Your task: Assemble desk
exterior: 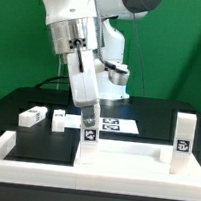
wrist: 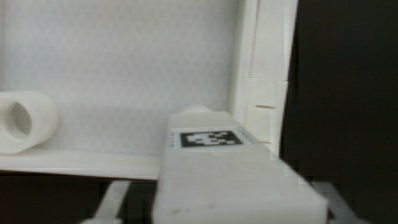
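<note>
My gripper is open around a white leg block, which stands upright with its tagged end down, at the near left corner of the flat white desk slab. In the wrist view the leg block stands between my fingers, its tag facing the camera, with the slab beyond it. A round socket shows on the slab. A second leg stands upright on the slab's corner at the exterior view's right. Two more leg blocks lie on the black table at the left.
The white raised border rim runs along the front and left of the work area, against the slab. The marker board lies flat just behind the leg between my fingers. The arm's body stands above the middle of the table.
</note>
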You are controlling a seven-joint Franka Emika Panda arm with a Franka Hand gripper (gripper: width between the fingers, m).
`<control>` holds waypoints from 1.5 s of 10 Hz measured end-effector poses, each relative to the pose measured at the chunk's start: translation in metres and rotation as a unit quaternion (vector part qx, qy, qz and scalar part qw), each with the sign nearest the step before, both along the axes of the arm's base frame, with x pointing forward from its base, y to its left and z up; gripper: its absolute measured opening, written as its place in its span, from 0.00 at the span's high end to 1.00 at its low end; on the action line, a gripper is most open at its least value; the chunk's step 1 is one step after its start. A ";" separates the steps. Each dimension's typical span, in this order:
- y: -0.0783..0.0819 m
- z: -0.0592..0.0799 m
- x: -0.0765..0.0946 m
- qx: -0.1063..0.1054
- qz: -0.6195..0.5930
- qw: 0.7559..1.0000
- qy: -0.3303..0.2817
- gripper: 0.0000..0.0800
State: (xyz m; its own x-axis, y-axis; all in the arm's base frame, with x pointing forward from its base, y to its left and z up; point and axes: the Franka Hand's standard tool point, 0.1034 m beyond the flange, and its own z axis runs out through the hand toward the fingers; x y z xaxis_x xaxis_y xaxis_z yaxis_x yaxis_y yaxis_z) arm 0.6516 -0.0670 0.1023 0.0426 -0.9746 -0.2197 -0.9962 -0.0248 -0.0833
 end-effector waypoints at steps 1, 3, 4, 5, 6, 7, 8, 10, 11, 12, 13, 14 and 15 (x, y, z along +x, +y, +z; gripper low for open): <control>0.000 0.000 0.000 -0.001 0.011 1.000 -0.003 0.63; 0.009 0.001 0.000 -0.028 0.177 0.983 -0.031 0.32; 0.014 0.005 -0.001 -0.029 0.247 0.967 -0.047 0.32; 0.015 0.007 -0.002 -0.032 0.297 0.952 -0.059 0.22; 0.013 0.005 -0.003 -0.033 0.315 0.946 -0.062 0.20; 0.013 0.005 -0.003 -0.036 0.347 0.935 -0.068 0.20; 0.013 0.005 -0.003 -0.039 0.385 0.919 -0.076 0.19; 0.012 0.006 -0.003 -0.059 0.544 0.832 -0.094 0.19; 0.014 0.005 -0.003 -0.059 0.621 0.774 -0.110 0.19; 0.015 0.004 -0.003 -0.054 0.569 0.814 -0.104 0.19; 0.014 0.004 -0.003 -0.055 0.575 0.809 -0.104 0.30; 0.014 0.004 -0.003 -0.055 0.574 0.810 -0.104 0.47; 0.011 0.004 -0.003 -0.056 0.544 0.832 -0.095 0.47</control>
State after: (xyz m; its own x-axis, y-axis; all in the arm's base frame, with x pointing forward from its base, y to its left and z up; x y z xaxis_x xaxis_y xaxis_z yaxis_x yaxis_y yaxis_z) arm 0.6481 -0.0558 0.1063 0.9363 -0.3508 -0.0183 -0.3485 -0.9213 -0.1727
